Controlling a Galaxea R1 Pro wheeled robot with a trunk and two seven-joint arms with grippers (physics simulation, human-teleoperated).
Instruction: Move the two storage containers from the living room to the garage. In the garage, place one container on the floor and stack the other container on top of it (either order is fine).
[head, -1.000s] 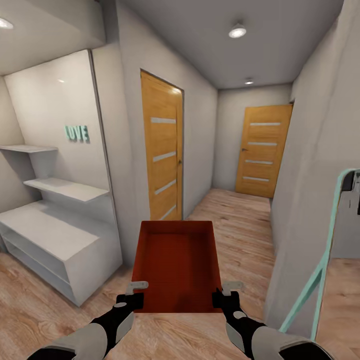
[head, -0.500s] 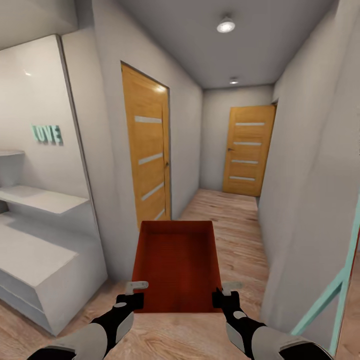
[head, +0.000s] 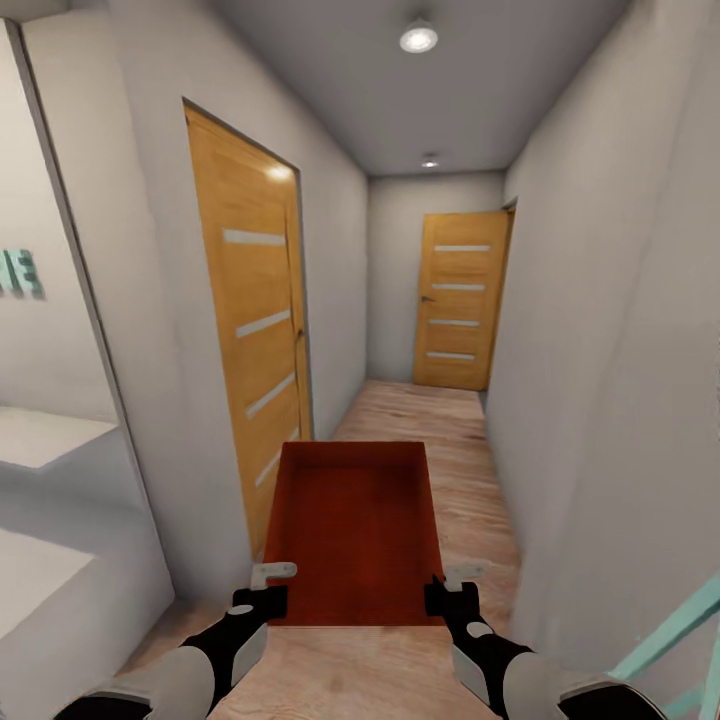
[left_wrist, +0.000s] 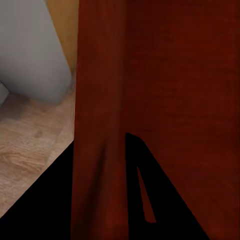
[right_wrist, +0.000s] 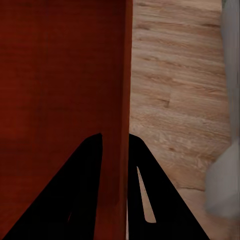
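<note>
Left claw (head: 268, 590): clamped on the near left wall of the storage container (head: 355, 530), one finger inside the wall and one outside, as the left wrist view shows with the thin orange-red wall (left_wrist: 97, 125) running between the dark fingers.

Right claw (head: 452, 592): clamped likewise on the near right wall; in the right wrist view that wall (right_wrist: 125, 100) stands edge-on between its two fingers.

Storage container: orange-red, lidless, empty inside as far as seen; held level at 6 o'clock in the head view, clear of the floor. Judgement: gripping opposite walls keeps the thin box balanced and square ahead of the trunk for transit.

Setting: narrow hallway, light wood plank floor (head: 420, 430), pale walls. Wooden door (head: 250, 330) at 10 o'clock, closed. Second wooden door (head: 458, 300) at 12 o'clock, hallway end, open. Ceiling lamp (head: 419, 38) at 12 o'clock overhead.

Status, as judged: carrying stage; no dark grey garage floor in sight, so placing and stacking are not yet done.
</note>
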